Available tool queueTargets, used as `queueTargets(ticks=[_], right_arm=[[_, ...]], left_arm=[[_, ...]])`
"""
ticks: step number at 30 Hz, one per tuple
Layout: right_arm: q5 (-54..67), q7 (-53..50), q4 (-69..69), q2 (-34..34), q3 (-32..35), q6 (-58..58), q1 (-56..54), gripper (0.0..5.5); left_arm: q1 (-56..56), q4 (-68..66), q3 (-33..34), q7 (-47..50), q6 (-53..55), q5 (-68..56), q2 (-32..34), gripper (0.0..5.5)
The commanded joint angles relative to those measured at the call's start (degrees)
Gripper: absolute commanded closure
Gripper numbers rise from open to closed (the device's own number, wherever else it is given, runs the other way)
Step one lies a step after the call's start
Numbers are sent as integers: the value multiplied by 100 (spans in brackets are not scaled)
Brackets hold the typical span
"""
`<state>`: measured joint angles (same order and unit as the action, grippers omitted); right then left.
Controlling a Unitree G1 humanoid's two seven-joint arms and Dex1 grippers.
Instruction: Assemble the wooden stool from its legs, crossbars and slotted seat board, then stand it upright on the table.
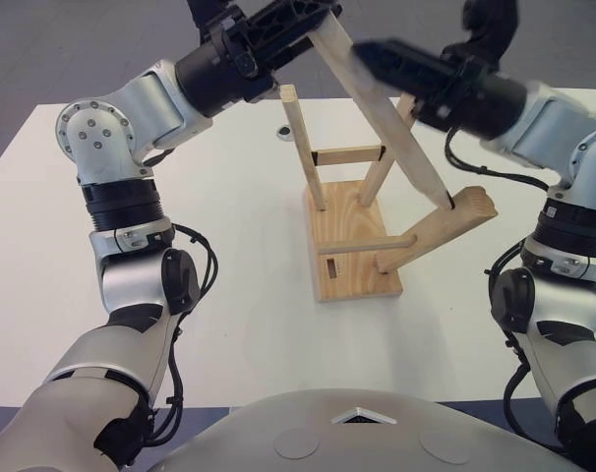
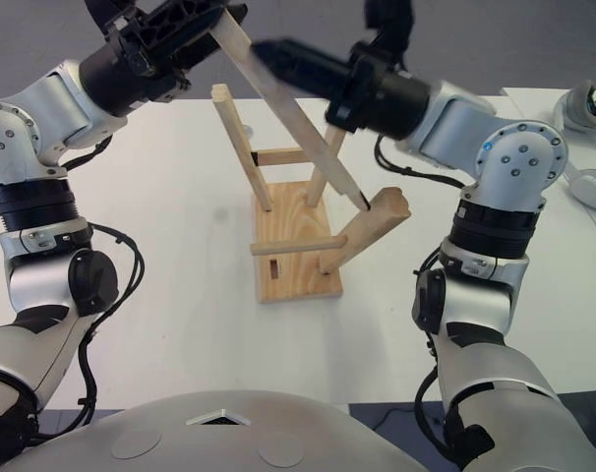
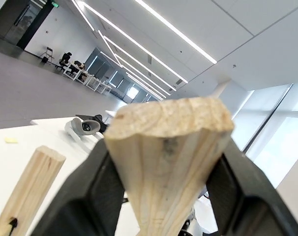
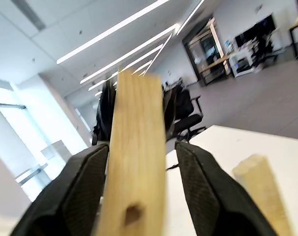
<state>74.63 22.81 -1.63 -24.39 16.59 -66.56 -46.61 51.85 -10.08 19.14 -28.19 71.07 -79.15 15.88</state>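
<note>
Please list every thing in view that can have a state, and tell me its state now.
seat board: flat on the table, one slot visibly empty
two far legs: standing on the board, joined by the far crossbar
near leg: tilted, near crossbar attached
loose leg: lifted, slanted, gripped by the left end effector
left end effector: shut on the loose leg's upper end
right end effector: open, not gripping the loose leg

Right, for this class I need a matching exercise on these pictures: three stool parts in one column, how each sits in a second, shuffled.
1. slotted pale wooden seat board
2. long pale wooden bar
3. short thin wooden crossbar

A. slanted in the air, top end in the jaws of the left gripper
B. flat on the white table
C. level between two standing legs

Pairs: 1-B, 2-A, 3-C
</note>
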Motion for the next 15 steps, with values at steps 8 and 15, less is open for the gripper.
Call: queueTargets(ticks=[8,15], right_arm=[[-472,-338,84,104,94,528,70,101],[-781,-826,600,2,727,1131,792,97]], left_arm=[[1111,-161,-141,-888,-930,1163,1223,345],[128,799,-726,-2175,-1483,2551,2907,346]])
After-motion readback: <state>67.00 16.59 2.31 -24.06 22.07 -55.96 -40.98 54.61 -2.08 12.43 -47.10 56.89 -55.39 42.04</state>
